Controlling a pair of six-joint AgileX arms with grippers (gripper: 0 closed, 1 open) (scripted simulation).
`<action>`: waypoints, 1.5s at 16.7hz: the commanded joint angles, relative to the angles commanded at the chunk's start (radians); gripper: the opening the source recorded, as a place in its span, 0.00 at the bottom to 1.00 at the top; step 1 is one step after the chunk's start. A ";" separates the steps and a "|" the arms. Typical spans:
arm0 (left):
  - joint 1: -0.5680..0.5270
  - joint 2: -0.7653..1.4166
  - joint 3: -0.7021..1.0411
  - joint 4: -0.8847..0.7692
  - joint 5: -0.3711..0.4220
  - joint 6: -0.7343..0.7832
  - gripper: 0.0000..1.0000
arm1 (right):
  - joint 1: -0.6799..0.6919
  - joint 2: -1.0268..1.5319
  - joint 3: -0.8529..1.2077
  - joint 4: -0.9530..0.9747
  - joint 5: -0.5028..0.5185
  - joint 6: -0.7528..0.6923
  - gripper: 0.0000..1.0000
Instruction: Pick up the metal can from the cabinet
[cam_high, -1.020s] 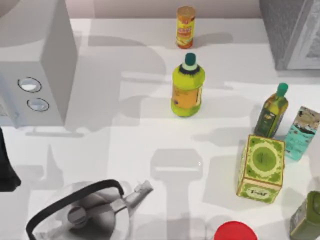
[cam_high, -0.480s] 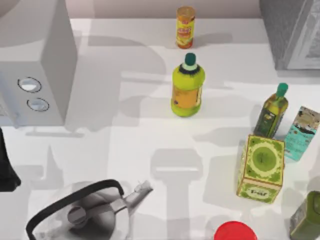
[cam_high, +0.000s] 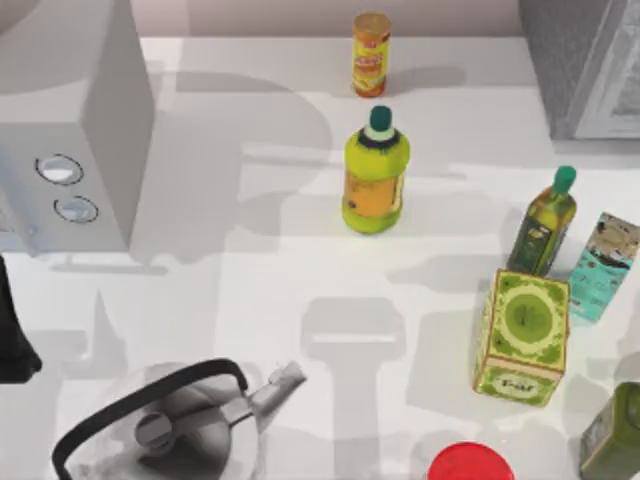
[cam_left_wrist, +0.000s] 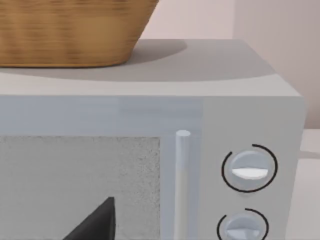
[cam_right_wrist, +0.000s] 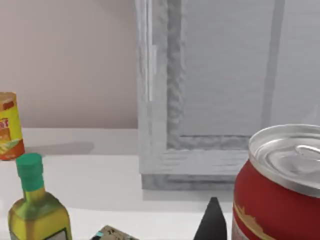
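The metal can (cam_right_wrist: 280, 190) is red with a silver top and pull tab. It fills the near corner of the right wrist view, in front of the grey cabinet (cam_right_wrist: 225, 75), not inside it. A dark tip of my right gripper (cam_right_wrist: 212, 222) pokes up just beside the can. The cabinet (cam_high: 590, 60) stands at the table's back right corner in the top view. My left arm (cam_high: 12, 340) is parked at the left edge, and a dark part of my left gripper (cam_left_wrist: 95, 225) faces the microwave (cam_left_wrist: 150, 125).
On the table are an orange canister (cam_high: 370, 52), a yellow-green bottle (cam_high: 375, 172), an oil bottle (cam_high: 545, 220), a teal carton (cam_high: 605, 265), a green tin box (cam_high: 522, 338), a kettle (cam_high: 170, 425) and a red round lid (cam_high: 470, 465). A basket (cam_left_wrist: 70, 30) sits on the microwave (cam_high: 70, 130).
Shadows at the table's lower right have shifted slightly. None of the objects on the table has moved.
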 joint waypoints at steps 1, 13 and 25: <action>0.000 0.000 0.000 0.000 0.000 0.000 1.00 | -0.016 0.028 0.015 0.023 -0.024 -0.001 0.00; 0.000 0.000 0.000 0.000 0.000 0.000 1.00 | -0.471 0.950 0.379 0.639 -0.747 -0.050 0.00; 0.000 0.000 0.000 0.000 0.000 0.000 1.00 | -0.905 2.095 0.712 1.265 -1.567 -0.120 0.00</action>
